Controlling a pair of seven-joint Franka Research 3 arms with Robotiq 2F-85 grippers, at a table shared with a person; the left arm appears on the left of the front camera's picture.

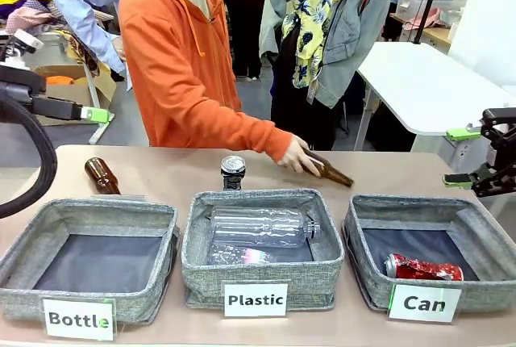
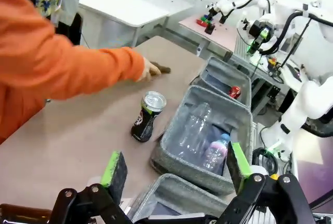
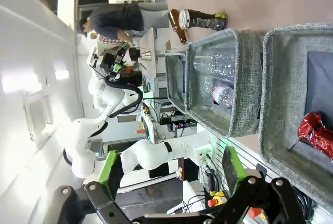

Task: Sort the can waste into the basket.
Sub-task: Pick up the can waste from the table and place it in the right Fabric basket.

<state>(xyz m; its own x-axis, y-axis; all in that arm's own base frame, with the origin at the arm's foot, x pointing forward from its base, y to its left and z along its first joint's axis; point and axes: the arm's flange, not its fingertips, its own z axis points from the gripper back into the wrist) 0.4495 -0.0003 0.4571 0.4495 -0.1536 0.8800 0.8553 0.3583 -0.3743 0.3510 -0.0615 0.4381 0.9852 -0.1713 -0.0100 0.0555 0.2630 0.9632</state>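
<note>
A tan table point(image 1: 161, 177) carries three grey fabric baskets in a row: the "Bottle" basket point(image 1: 89, 208), the "Plastic" basket point(image 1: 258, 198) and the "Can" basket point(image 1: 419, 204). A white table point(image 1: 419, 81) stands in the room behind. The red crushed can point(image 1: 422, 268) lies inside the "Can" basket, and the black can point(image 1: 233, 173) stands upright just behind the "Plastic" basket. A person's hand point(image 1: 300, 156) holds a lying brown glass bottle point(image 1: 332, 173). The left gripper point(image 2: 176, 164) and the right gripper point(image 1: 458, 155) hang raised at opposite ends, jaws wide apart and empty.

Nearest the right gripper point(image 1: 459, 156), the coarse grey cloth basket point(image 1: 488, 297) holds 1 glossy, crumpled red metal can point(image 1: 422, 268); the tabletop point(image 1: 161, 173) is matt.
</note>
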